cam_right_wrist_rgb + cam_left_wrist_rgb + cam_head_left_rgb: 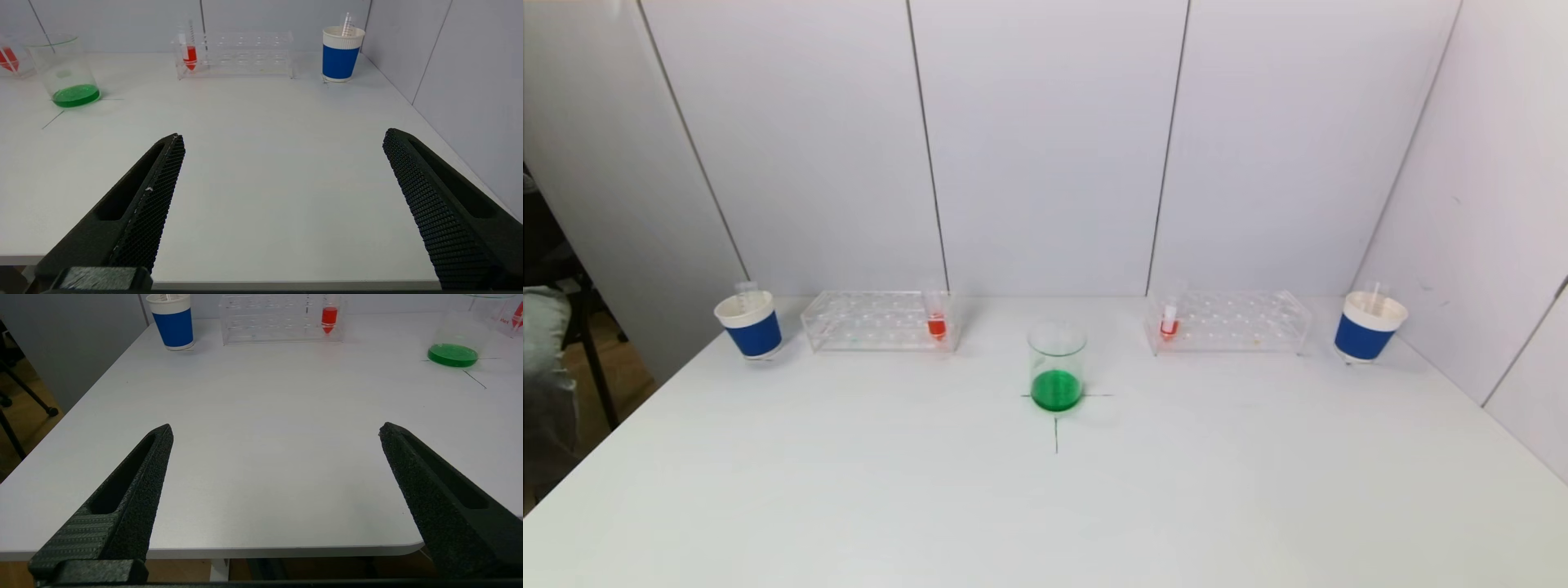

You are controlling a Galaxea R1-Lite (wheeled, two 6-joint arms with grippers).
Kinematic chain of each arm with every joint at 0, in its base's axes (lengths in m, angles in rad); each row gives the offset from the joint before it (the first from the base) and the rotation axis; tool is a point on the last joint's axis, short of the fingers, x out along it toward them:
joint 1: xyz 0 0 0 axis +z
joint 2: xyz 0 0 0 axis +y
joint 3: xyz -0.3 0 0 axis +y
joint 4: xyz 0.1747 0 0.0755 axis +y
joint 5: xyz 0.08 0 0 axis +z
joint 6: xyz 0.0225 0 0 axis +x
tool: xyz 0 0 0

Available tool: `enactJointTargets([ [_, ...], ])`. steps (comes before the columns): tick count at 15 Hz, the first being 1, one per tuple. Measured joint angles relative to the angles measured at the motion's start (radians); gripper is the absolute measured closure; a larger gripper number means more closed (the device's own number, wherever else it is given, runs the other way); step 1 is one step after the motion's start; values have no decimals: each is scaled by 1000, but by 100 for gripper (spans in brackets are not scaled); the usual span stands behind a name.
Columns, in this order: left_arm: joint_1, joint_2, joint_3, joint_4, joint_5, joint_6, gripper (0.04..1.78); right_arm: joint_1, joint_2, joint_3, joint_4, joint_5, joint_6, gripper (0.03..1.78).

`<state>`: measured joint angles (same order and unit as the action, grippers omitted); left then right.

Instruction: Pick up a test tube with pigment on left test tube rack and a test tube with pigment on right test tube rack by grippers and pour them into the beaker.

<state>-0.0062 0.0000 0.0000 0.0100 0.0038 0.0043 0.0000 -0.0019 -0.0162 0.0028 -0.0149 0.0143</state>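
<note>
Both grippers, left gripper (276, 430) and right gripper (284, 136), gape wide and empty. The upright left tube (937, 325) stands left of the centre beaker (1057, 367), right tube (1169, 322) right; each arm faces its own.

Neither pincer is showing in the head view. In the left wrist view, the beaker (470, 330) is being cut off at its rim by the picture's top edge, and so is the blue paper cup (173, 322). The right rack's test tube (518, 314) is slipping past that picture's right edge. In the right wrist view, the left rack's test tube (8, 59) is being cropped by the edge. The contents of both cups are standing up past the rims, clear and slender.
</note>
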Motion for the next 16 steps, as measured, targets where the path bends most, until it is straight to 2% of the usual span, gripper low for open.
enactJointTargets([
  [16, 0, 0, 0, 0, 0, 0, 6, 1, 0, 8, 1, 0, 14, 5],
])
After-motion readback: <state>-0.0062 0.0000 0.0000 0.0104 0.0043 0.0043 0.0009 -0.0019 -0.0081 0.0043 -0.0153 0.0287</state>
